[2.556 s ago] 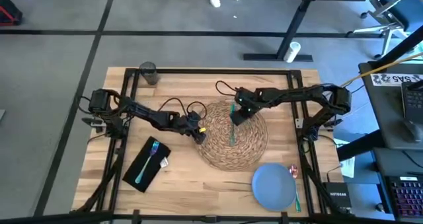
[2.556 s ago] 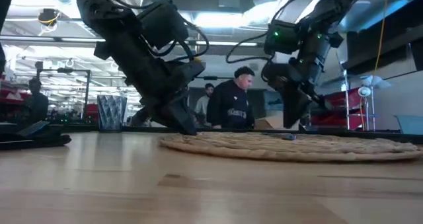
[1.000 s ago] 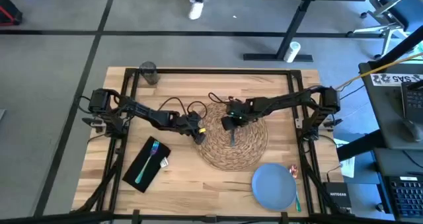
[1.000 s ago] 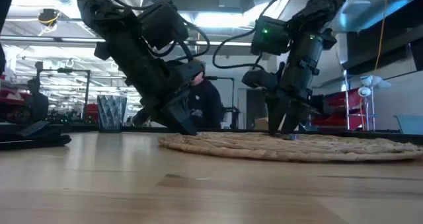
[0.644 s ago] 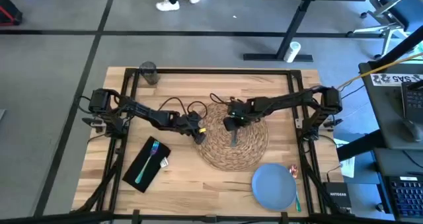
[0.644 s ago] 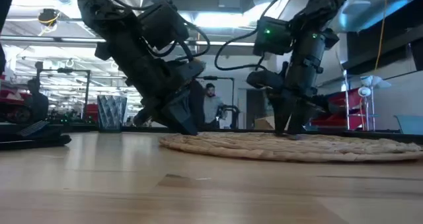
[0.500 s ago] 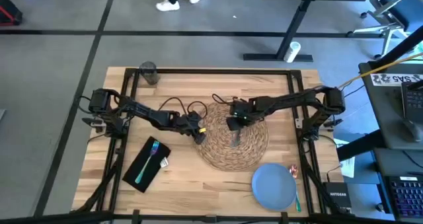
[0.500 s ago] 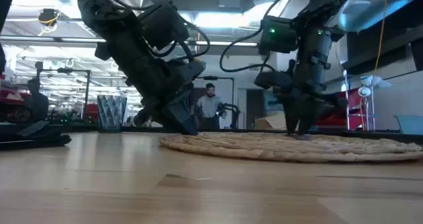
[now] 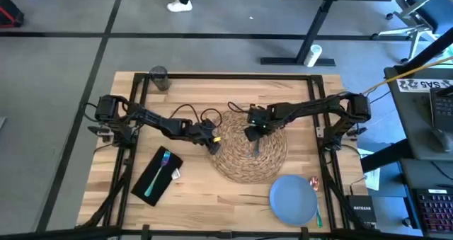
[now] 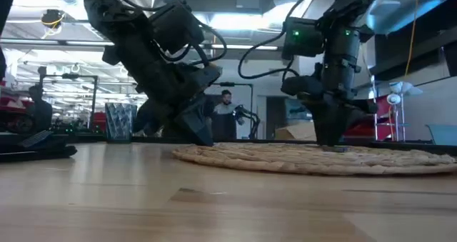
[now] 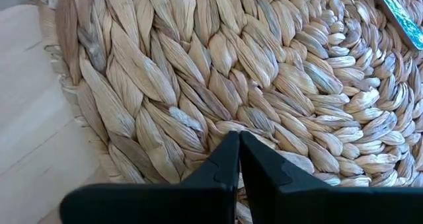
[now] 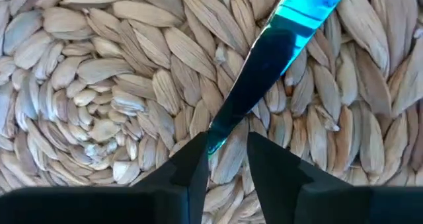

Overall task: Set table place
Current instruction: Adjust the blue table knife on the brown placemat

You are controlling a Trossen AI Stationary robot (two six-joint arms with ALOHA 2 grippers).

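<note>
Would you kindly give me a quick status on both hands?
Left hand shut on placemat edge. Right hand over mat centre, around knife. Plate waits nearby.

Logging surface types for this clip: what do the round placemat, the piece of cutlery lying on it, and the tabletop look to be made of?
Placemat: woven straw or dried leaf, matte, with plaited strips spiralling outward. Cutlery: shiny teal-tinted metal; it reflects light. Tabletop: light wood planks, with visible seams and a low sheen.

Both arms are showing dark, near-black jointed links, with thin black cables looping loosely off their wrists. The right arm is glowing with a small green light, and the fingers (image 12: 186, 172) are looking like flat matte-black blades.
</note>
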